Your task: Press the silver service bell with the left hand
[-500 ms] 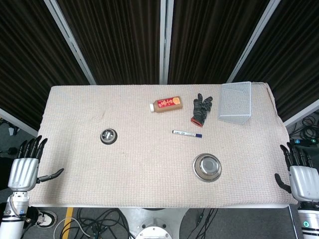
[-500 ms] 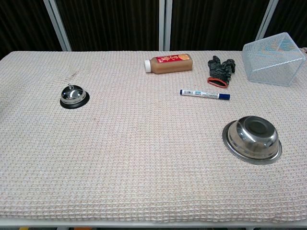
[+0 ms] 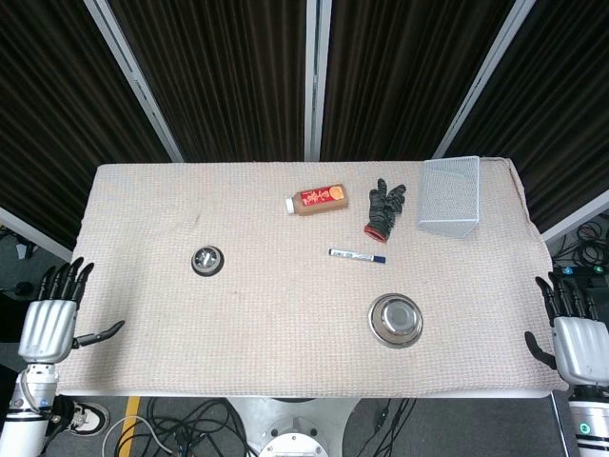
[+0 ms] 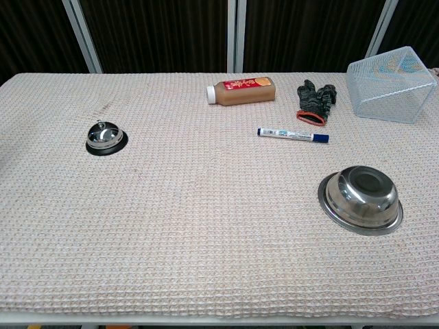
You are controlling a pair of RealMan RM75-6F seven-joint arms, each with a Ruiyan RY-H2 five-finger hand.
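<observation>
The silver service bell (image 3: 207, 259) (image 4: 104, 136) sits on its black base on the left half of the table, with nothing touching it. My left hand (image 3: 54, 317) hangs off the table's front left corner, well below and left of the bell, fingers straight and spread, thumb out toward the cloth edge, holding nothing. At the front right corner my right hand (image 3: 572, 327) is likewise open and empty. The chest view shows neither hand.
A textured beige cloth (image 3: 276, 314) covers the table. On the far side lie a brown bottle (image 3: 317, 200), a dark glove (image 3: 384, 208) and a wire mesh basket (image 3: 450, 196). A blue-capped marker (image 3: 357, 255) and a steel bowl (image 3: 396, 320) lie right of centre.
My left hand has shifted very slightly forward and right. Everything else is as it was.
</observation>
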